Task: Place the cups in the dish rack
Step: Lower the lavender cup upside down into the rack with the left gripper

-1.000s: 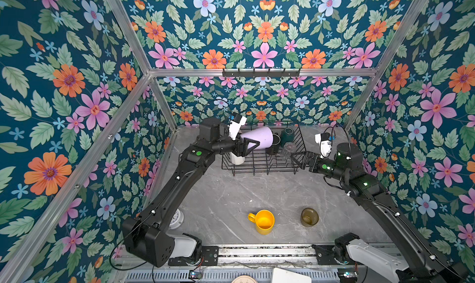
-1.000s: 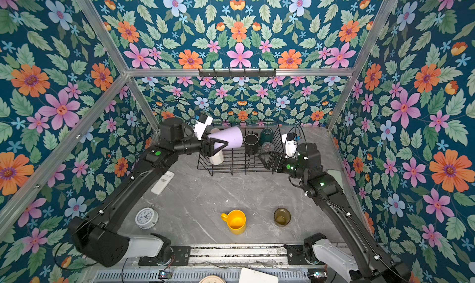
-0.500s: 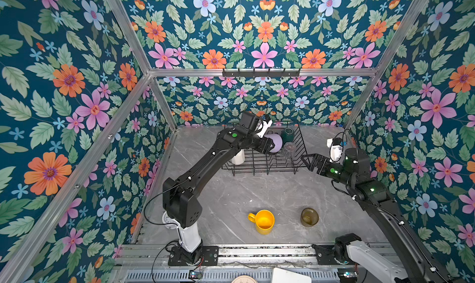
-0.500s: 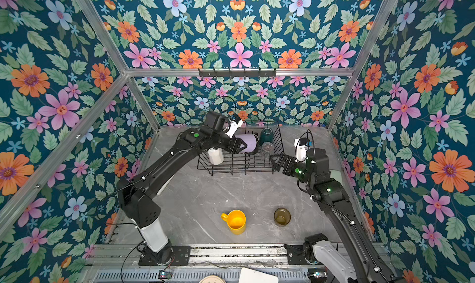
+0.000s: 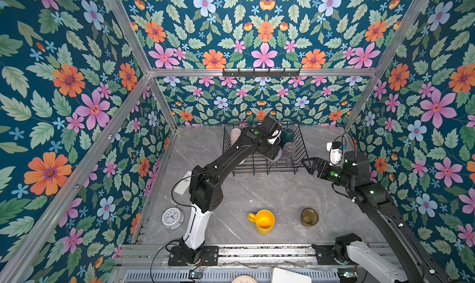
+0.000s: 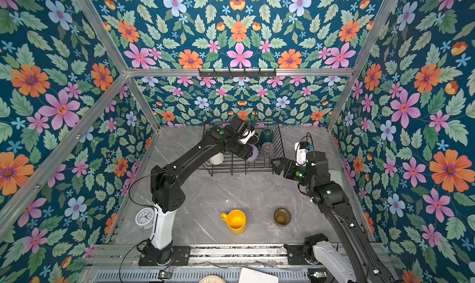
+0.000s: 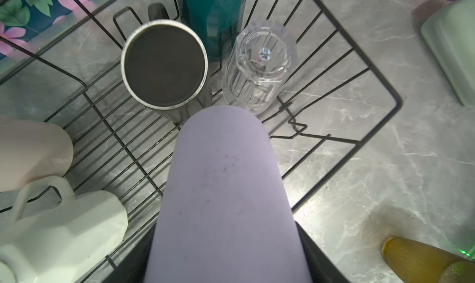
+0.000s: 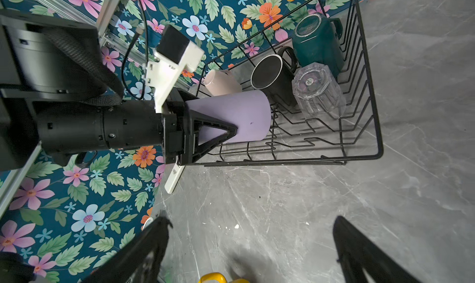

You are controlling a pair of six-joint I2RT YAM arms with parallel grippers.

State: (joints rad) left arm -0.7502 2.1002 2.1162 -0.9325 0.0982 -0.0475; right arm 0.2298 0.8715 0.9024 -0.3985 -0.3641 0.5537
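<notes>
I am holding the lavender tumbler [image 8: 231, 114] clamped in my left gripper [image 8: 216, 135], tilted steeply down over the rack [image 8: 372, 130], not yet set down. The green mug [image 8: 316, 43], black mug [image 8: 270, 76], clear glass [image 8: 318, 91], pink mug [image 8: 221, 84] and white mug [image 7: 64, 225] are sitting inside. My right gripper [image 5: 309, 165] is hanging wide open, empty, beside the rack. The yellow mug [image 5: 263, 221] and amber glass [image 5: 309, 217] are waiting on the table.
</notes>
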